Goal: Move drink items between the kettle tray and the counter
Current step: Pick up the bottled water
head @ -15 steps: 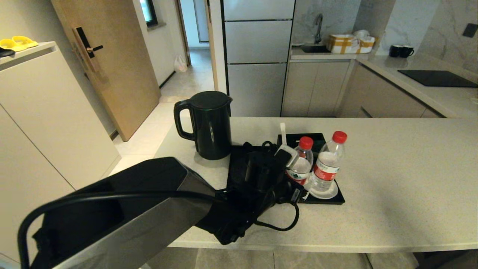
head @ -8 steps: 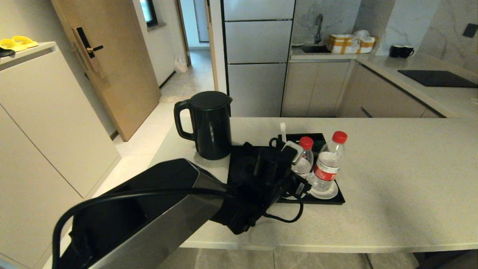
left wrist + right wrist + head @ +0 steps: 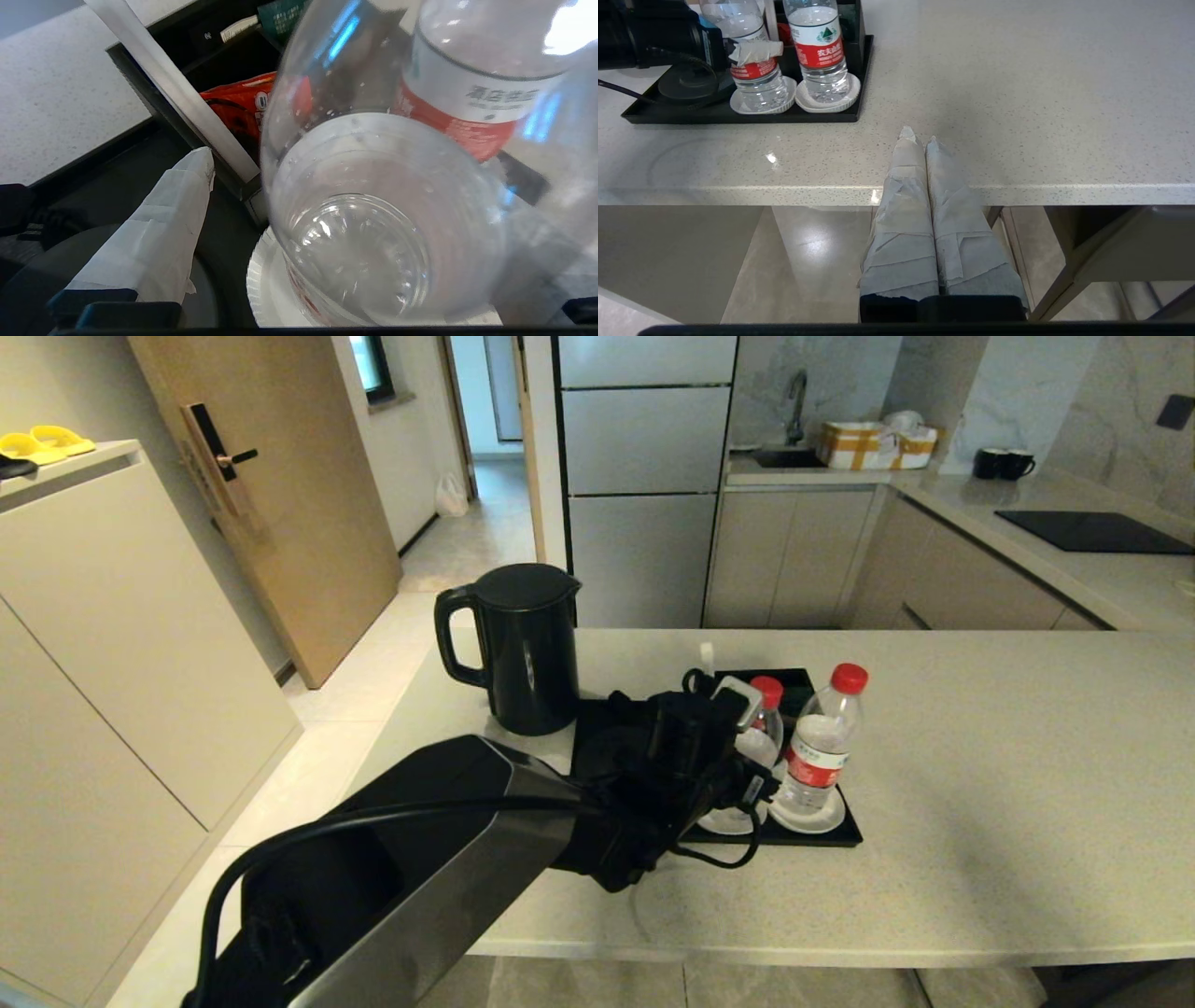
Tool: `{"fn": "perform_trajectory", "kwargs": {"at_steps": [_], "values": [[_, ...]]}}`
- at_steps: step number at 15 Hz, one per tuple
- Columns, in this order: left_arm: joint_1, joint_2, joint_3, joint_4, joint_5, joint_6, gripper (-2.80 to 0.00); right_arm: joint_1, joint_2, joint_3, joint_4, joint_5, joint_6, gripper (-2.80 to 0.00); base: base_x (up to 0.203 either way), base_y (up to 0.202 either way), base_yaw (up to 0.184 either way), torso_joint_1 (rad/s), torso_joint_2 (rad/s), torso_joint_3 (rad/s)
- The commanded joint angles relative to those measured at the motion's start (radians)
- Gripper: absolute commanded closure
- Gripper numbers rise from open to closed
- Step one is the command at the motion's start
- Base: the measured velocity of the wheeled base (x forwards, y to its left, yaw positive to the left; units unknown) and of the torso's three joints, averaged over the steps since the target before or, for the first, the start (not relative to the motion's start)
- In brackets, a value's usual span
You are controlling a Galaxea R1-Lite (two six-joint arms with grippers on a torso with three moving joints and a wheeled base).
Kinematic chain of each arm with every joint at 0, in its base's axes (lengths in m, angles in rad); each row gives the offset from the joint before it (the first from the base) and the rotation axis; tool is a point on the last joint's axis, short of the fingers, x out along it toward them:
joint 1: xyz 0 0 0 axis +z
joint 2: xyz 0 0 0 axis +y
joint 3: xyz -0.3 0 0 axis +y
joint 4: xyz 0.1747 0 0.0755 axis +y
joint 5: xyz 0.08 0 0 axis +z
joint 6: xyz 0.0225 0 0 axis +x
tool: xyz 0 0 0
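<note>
The left hand [image 3: 747, 733] stands spread wide around the near water bottle [image 3: 761, 747] on its saucer [image 3: 724, 821], not clenched; the right hand [image 3: 920, 144] rests pressed together over the surface [image 3: 980, 803] edge.

Your left arm [image 3: 420, 868] shows a broad forearm shell, glossy black on top with a silver-grey side panel, and a black cable arcs along it. Its wrist is a black block with another looped black cable. Both grippers have fingers wrapped in pale grey-white tape: left gripper [image 3: 299, 196], right gripper [image 3: 924, 144], on black bases.
</note>
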Motion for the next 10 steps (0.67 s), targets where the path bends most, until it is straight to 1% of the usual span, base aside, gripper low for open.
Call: {"fn": "perform_trajectory", "kwargs": {"at_steps": [1, 2, 3, 4, 10], "values": [[0.001, 0.020, -0.030, 0.007, 0.002, 0.001, -2.80, 0.001, -0.002, -0.001, 0.000, 0.000, -0.001, 0.00, 0.000, 0.000, 0.000, 0.000, 0.00, 0.000], [0.003, 0.021, -0.034, 0.010, 0.004, 0.001, -2.80, -0.001, -0.002, 0.000, 0.000, 0.000, -0.001, 0.00, 0.000, 0.000, 0.000, 0.000, 0.00, 0.000], [0.003, 0.022, -0.038, 0.014, 0.032, 0.020, -2.80, 0.001, -0.002, -0.002, 0.000, 0.000, -0.001, 0.00, 0.000, 0.000, 0.000, 0.000, 0.00, 0.000], [0.003, 0.023, -0.044, 0.016, 0.040, 0.025, 0.00, -0.001, -0.002, 0.000, 0.000, 0.000, -0.001, 0.00, 0.000, 0.000, 0.000, 0.000, 0.00, 0.000], [0.020, -0.007, -0.033, 0.007, 0.043, 0.022, 0.00, 0.000, -0.002, -0.001, 0.000, 0.000, -0.001, 0.00, 0.000, 0.000, 0.000, 0.000, 0.00, 0.000]]}}
